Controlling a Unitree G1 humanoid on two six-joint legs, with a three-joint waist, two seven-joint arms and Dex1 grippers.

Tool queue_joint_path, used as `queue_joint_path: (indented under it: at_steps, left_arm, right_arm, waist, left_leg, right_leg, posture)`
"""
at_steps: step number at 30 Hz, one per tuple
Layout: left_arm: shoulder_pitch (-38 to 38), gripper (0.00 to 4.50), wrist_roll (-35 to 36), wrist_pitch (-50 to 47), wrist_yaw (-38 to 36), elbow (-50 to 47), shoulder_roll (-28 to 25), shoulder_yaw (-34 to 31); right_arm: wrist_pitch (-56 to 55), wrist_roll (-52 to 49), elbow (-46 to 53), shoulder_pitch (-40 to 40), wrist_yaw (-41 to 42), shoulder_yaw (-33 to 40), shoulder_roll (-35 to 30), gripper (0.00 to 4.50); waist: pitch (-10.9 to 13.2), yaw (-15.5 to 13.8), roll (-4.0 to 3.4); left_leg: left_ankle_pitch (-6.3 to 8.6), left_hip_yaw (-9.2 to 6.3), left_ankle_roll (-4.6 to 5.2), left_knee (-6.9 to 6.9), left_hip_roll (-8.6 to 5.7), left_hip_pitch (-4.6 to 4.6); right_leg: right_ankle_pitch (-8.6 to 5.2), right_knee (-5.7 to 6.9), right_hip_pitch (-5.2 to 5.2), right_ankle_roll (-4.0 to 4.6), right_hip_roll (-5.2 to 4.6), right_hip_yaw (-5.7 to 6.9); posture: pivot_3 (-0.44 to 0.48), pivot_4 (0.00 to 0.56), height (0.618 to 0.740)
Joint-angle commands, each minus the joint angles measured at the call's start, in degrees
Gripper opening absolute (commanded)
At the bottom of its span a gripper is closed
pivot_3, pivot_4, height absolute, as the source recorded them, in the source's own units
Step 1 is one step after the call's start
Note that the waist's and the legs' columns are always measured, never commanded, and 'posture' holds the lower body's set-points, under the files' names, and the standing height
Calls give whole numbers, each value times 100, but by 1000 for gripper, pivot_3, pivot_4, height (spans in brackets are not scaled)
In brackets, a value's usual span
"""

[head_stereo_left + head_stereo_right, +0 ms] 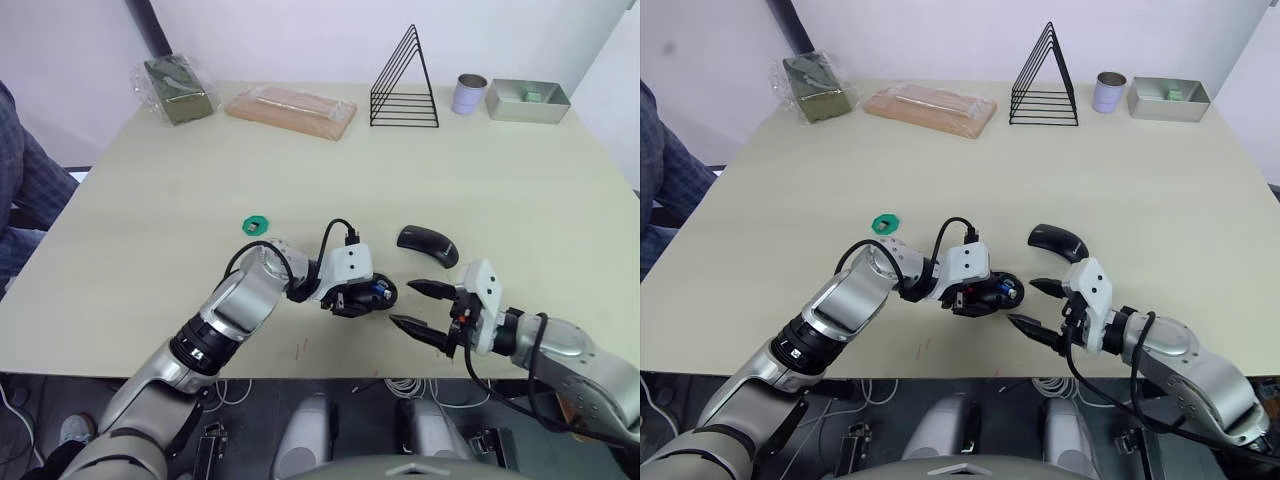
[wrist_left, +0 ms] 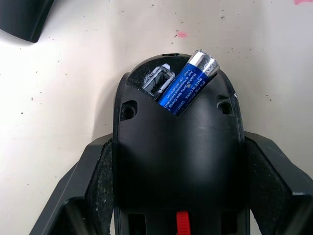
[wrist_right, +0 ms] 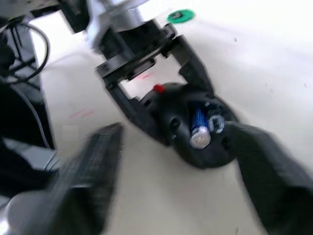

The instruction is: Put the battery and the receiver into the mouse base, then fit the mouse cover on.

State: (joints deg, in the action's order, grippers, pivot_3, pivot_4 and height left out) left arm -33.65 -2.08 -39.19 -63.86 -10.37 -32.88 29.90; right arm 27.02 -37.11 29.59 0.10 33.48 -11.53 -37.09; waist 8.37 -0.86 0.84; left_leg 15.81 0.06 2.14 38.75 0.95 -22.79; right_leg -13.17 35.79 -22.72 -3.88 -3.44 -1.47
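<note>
The mouse base [image 1: 362,296] lies near the table's [image 1: 150,230] front edge, gripped at its sides by the left gripper [image 2: 178,196]. The left wrist view shows what the head views hide: the battery [image 2: 188,83] sits tilted in the compartment, its silvery end sticking out, beside a metal slot (receiver not clear). The mouse cover [image 1: 428,244] lies just beyond. The right gripper [image 1: 418,308] hovers beside the base, fingers spread wide, empty.
</note>
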Motion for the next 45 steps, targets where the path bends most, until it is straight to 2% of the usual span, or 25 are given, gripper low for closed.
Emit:
queue_joint_path:
  at_steps: [1, 4, 18, 45]
  left_arm:
    - [50, 2969, -17, -42, -98, 155, -9, 262]
    - [21, 2969, -23, -49, -100, 176, 11, 274]
    - [6, 2969, -31, -45, -90, 190, 29, 272]
    - [-6, 2969, -26, -79, -96, 173, 31, 278]
  right_arm:
    - [-483, 429, -283, -120, 256, -49, 264, 1545]
    - [-752, 562, -549, -190, 327, 39, 626, 34]
    - [-1193, 910, -1067, -116, 675, 117, 1307, 34]
    - [-1146, 1267, -1471, -190, 726, 69, 1701, 34]
  waist:
    - [0, 0, 0]
    - [0, 1, 0]
    - [-1, 2, -1]
    - [-2, 4, -2]
  left_leg:
    - [0, 0, 0, -1, -3, 0]
    - [0, -2, 0, -1, -5, 0]
    - [-1, -3, -1, 0, -10, 5]
    - [-2, -6, -3, 1, -13, 8]
  right_leg:
    - [1, 0, 0, 1, 0, 0]
    - [1, 1, 1, 2, 1, 1]
    - [2, 8, 2, 3, 0, -1]
    - [3, 14, 3, 2, 0, -1]
  posture:
    - [0, 150, 740]
    - [0, 150, 740]
    - [0, 150, 740]
    - [0, 150, 740]
